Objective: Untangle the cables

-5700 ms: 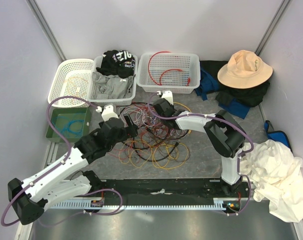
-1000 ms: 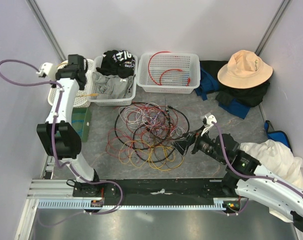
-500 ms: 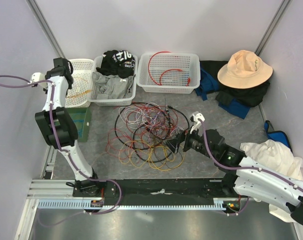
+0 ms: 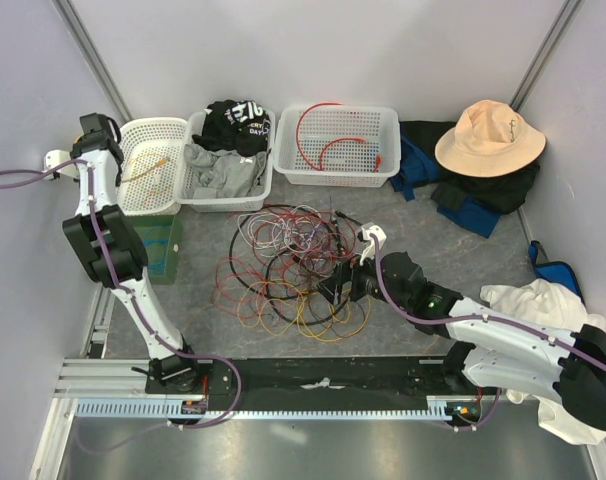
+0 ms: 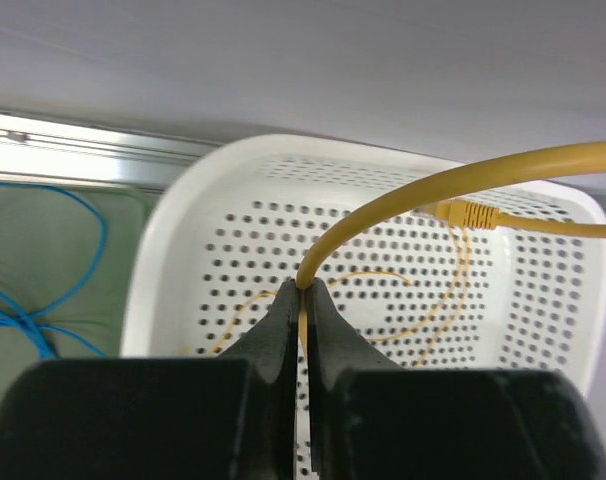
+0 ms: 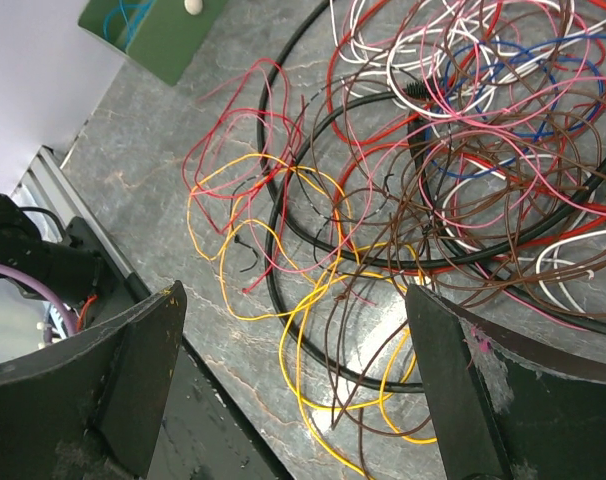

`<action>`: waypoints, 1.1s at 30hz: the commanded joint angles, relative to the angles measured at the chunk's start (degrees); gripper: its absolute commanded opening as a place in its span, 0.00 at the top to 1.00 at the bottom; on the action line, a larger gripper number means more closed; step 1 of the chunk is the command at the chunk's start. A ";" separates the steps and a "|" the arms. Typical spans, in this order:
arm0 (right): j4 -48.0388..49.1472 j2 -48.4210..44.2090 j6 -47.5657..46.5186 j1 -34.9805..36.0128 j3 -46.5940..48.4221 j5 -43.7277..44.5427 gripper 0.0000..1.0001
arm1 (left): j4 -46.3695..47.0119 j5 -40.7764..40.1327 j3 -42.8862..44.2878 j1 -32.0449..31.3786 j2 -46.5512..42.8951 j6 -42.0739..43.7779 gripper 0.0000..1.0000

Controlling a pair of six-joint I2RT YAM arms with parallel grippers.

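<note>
The cables [image 4: 293, 265] lie in a loose tangle of red, yellow, brown, black, white and pink wires mid-table. My right gripper [image 4: 335, 290] hangs open just above the tangle's near right part. In the right wrist view its fingers [image 6: 133, 370] stand wide apart over yellow, brown and black loops [image 6: 383, 330], touching nothing. My left gripper [image 4: 101, 140] is at the far left by the white basket [image 4: 148, 130]. It is shut on a yellow cable [image 5: 433, 195] that arches right to a yellow plug [image 5: 468, 213] over the basket [image 5: 213, 190].
A green tray [image 4: 158, 245] holding a blue cable [image 5: 43, 290] sits beside the left basket. Behind stand a basket of clothes [image 4: 228, 165] and one with a red cable [image 4: 338, 140]. A hat [image 4: 488, 135] and white cloth [image 4: 543, 320] lie on the right.
The left arm has swung further left and back with the yellow cable. The right arm has risen above the tangle and opened its gripper.
</note>
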 commanded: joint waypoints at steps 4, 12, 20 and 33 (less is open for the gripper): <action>3.83 1.55 -0.17 0.22 2.53 -1.42 0.02 | 3.25 7.55 5.87 -0.23 3.52 5.08 0.56; 3.12 -2.67 1.32 0.13 0.87 -2.22 0.02 | 3.69 11.87 -0.71 -0.58 -2.01 8.51 0.24; 0.40 -8.91 -0.61 0.22 -0.45 0.94 0.02 | 7.37 15.22 -22.58 -6.19 -17.47 12.28 0.17; 0.58 -8.57 0.18 0.13 -3.44 5.68 0.02 | 15.81 16.88 -46.76 -20.75 -50.42 16.15 0.01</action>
